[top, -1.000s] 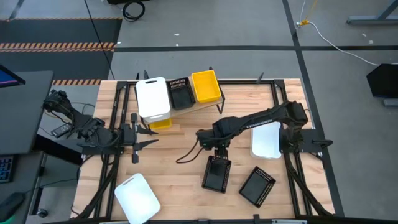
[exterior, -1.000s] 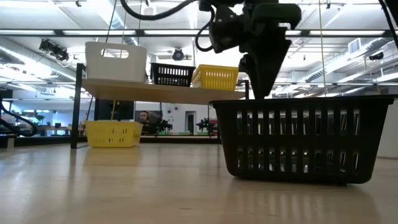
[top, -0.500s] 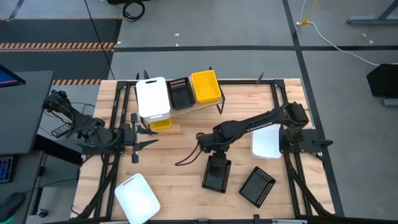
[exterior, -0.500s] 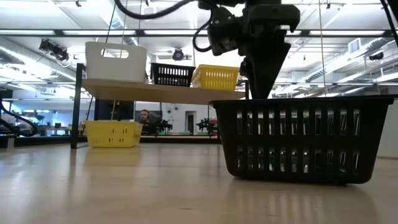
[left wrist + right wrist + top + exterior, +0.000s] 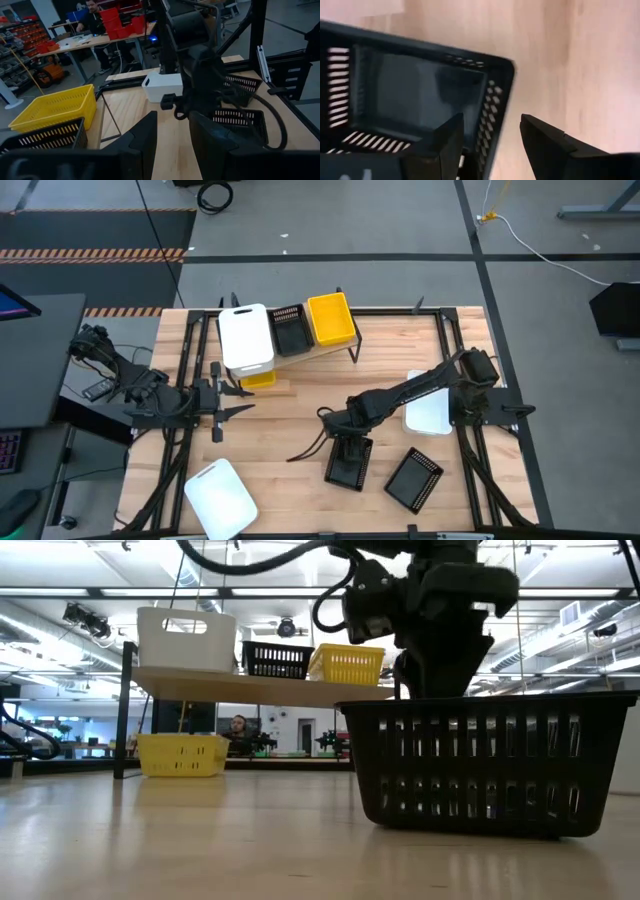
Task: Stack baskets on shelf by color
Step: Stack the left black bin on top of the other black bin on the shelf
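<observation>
Black basket (image 5: pixel 349 460) sits on the table (image 5: pixel 290 430) near its front; right gripper (image 5: pixel 487 137), fingers apart, straddles its end wall; left gripper (image 5: pixel 170 140), part open, waits at the left edge.

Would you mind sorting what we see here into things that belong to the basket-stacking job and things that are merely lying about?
Belongs to the job:
- shelf
- white basket, black basket and yellow basket on it
- yellow basket under the shelf
- black basket below the open right gripper
- second loose black basket
- two white baskets

Lying about:
- floor cable
</observation>
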